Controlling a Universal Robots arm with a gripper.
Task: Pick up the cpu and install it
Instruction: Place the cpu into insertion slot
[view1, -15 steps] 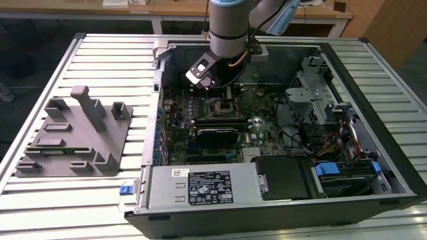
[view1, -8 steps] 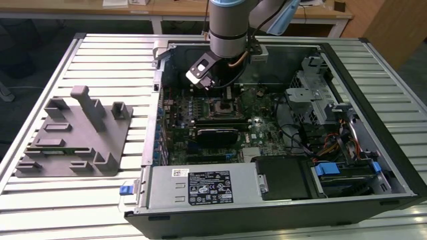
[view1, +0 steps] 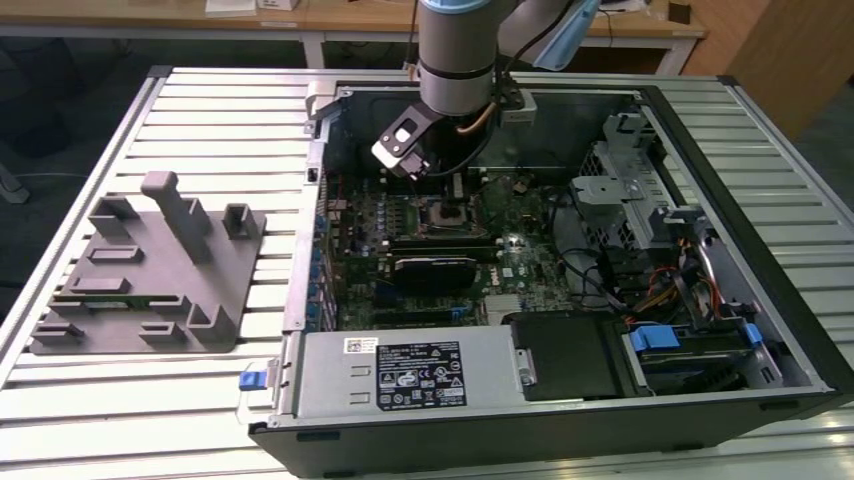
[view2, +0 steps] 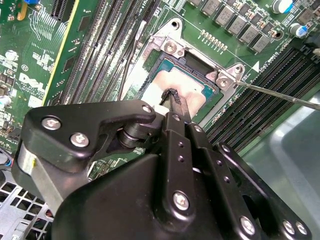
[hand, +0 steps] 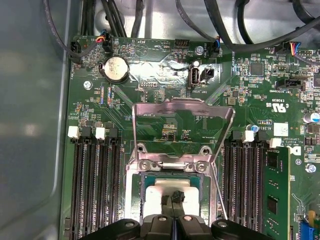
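Placement is, in our judgement, the step in hand. We find the cpu (view2: 184, 82) lying flat in the socket (view2: 150, 56), silver top up, on the board inside the open case (view1: 787, 330) on the worktop (view1: 200, 110).

Jaws: drawn narrow, with the fingertips (view2: 175, 102) together and nothing held between them. In both wrist views they stand directly over the middle of the cpu's top. In the second wrist view the tip looks to be touching it or just above; we cannot tell which.

Retention: the load plate (hand: 182, 104) stands raised off the socket, and the lever (view2: 280, 95) lies swung out, unlatched. We therefore judge the chip seated but not clamped, so the install is not complete.

Requirement for any further move, as we judge it: a straight path with no sideways drag, because the chip rests loose in its seat. The raised plate and the lever are both near the jaws and leave little room.

In the exterior view the arm (view1: 454, 50) stands over the socket. The grey tray (view1: 147, 270) sits on the exterior view's left, well apart.
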